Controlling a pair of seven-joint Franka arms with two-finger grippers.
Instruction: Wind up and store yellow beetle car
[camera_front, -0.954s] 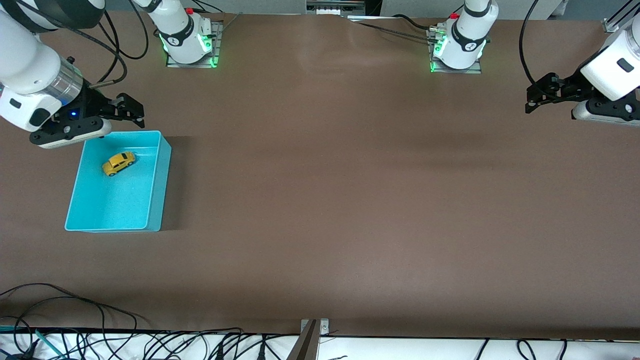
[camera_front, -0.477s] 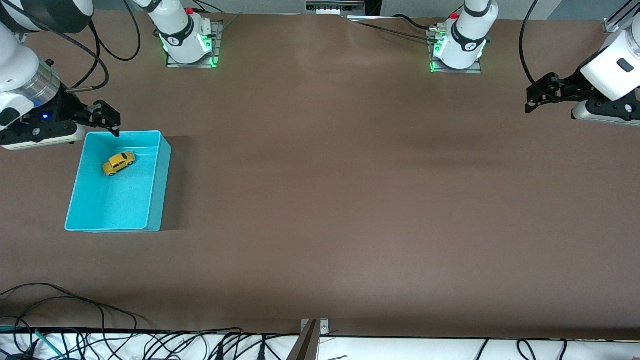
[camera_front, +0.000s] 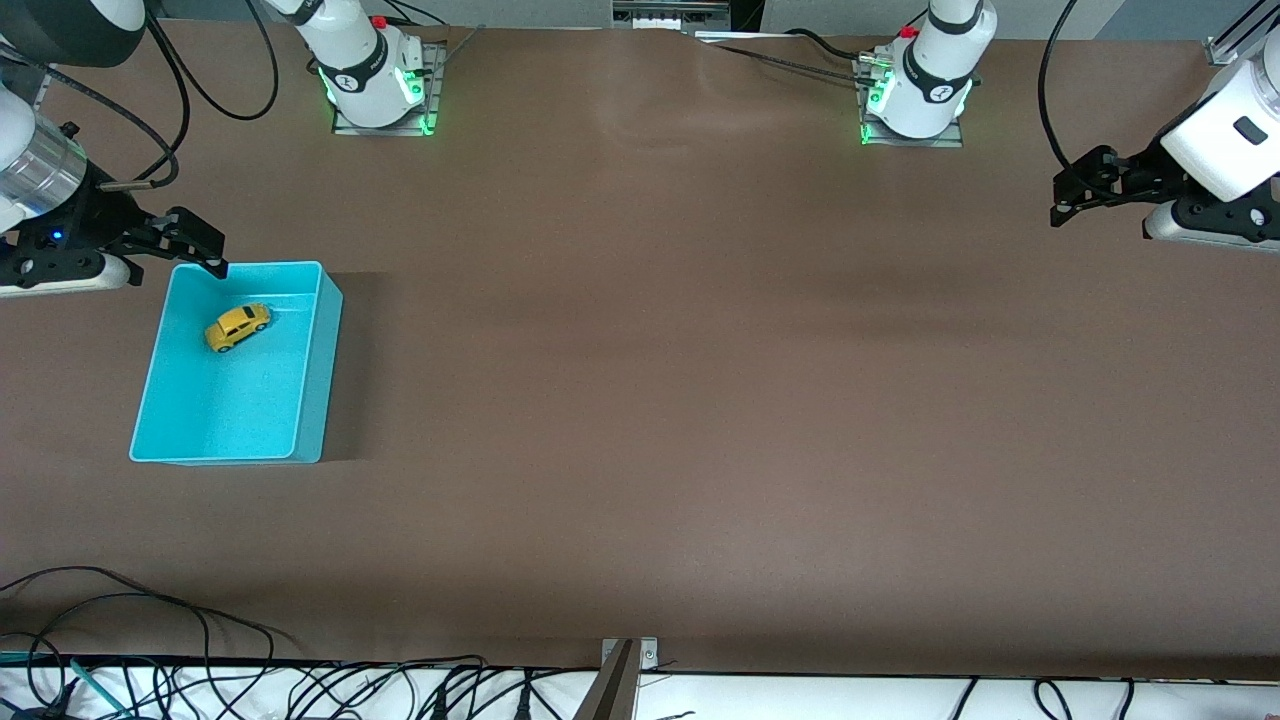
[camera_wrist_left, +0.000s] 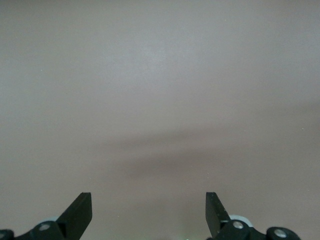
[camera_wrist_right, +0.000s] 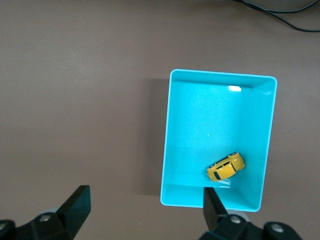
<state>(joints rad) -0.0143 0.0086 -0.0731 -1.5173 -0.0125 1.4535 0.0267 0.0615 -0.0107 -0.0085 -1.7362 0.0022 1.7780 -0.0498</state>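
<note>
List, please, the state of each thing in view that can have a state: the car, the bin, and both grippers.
yellow beetle car: on its wheels inside the bin, held by nothing.
turquoise bin: upright on the table, open on top, only the car in it.
right gripper: fingers open, empty, over the bin's corner farthest from the front camera.
left gripper: fingers open, empty, waiting over bare table.

A turquoise bin sits on the brown tabletop toward the right arm's end, open at the top, its long sides running from the bases' edge toward the front camera. Black cables trail over the tabletop's nearest edge, where a small metal bracket is fixed at mid-length.
</note>
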